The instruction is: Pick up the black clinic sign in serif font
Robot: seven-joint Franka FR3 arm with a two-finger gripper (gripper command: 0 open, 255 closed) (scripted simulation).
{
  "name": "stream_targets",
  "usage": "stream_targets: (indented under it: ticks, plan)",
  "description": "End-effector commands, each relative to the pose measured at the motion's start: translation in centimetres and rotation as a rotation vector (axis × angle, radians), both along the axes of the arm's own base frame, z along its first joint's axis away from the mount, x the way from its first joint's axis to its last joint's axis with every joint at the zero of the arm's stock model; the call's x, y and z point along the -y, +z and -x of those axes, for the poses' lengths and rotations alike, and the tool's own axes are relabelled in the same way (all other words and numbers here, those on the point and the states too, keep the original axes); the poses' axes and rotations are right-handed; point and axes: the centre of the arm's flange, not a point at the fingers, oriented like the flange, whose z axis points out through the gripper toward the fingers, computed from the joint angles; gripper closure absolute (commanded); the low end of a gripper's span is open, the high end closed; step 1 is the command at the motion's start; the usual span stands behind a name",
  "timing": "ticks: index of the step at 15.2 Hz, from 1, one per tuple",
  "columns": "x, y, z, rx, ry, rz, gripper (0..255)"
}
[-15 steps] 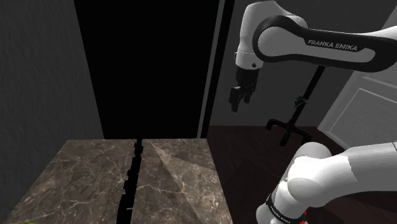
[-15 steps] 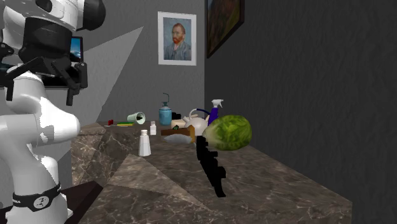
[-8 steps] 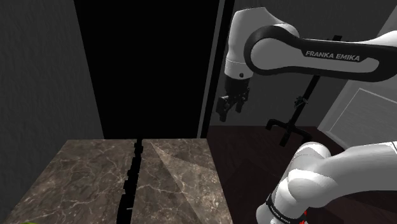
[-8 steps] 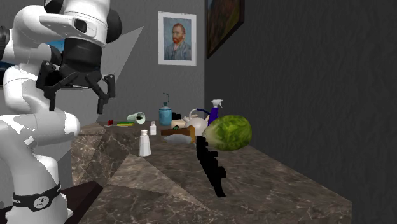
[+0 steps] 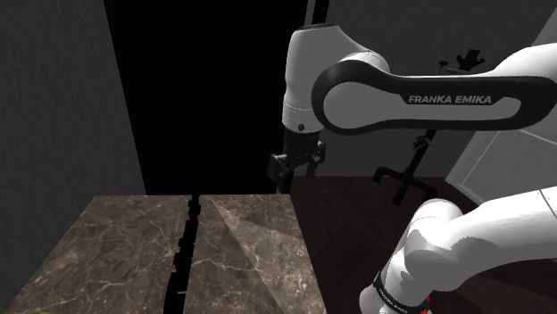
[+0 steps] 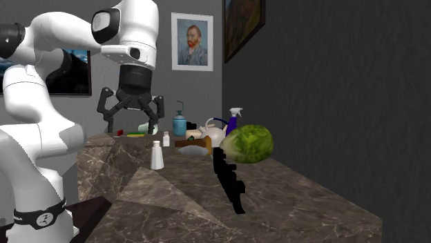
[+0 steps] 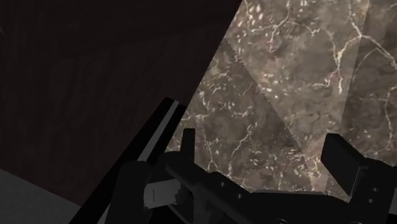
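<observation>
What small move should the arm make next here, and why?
Probably carry the pincer sideways over the counter toward the sign, before any descent. The pincer is open and holds nothing. It hangs high above the counter's edge nearest the stand, while the sign sits along the counter's middle, to the shoulder view's left of the pincer and lower.

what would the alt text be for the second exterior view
A white robot arm holds its open black hand above a marble counter at the view's left, well apart from the black sign in the counter's middle. A green lettuce sits just behind the sign, a white shaker and bottles stand farther back, and a portrait hangs above them.
</observation>
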Motion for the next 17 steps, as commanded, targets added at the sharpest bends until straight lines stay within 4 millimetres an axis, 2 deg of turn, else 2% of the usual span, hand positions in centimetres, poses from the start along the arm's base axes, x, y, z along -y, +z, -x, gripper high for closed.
stream_targets:
  ticks: [1,9,17]
  plan:
    - [-2.7,-1.0,-0.4,0.011,-0.038,-0.002,0]
    - [-12.0,-4.2,-3.6,0.053,-0.178,-0.004,0]
    - [-20.9,-7.3,-8.1,0.095,-0.318,-0.006,0]
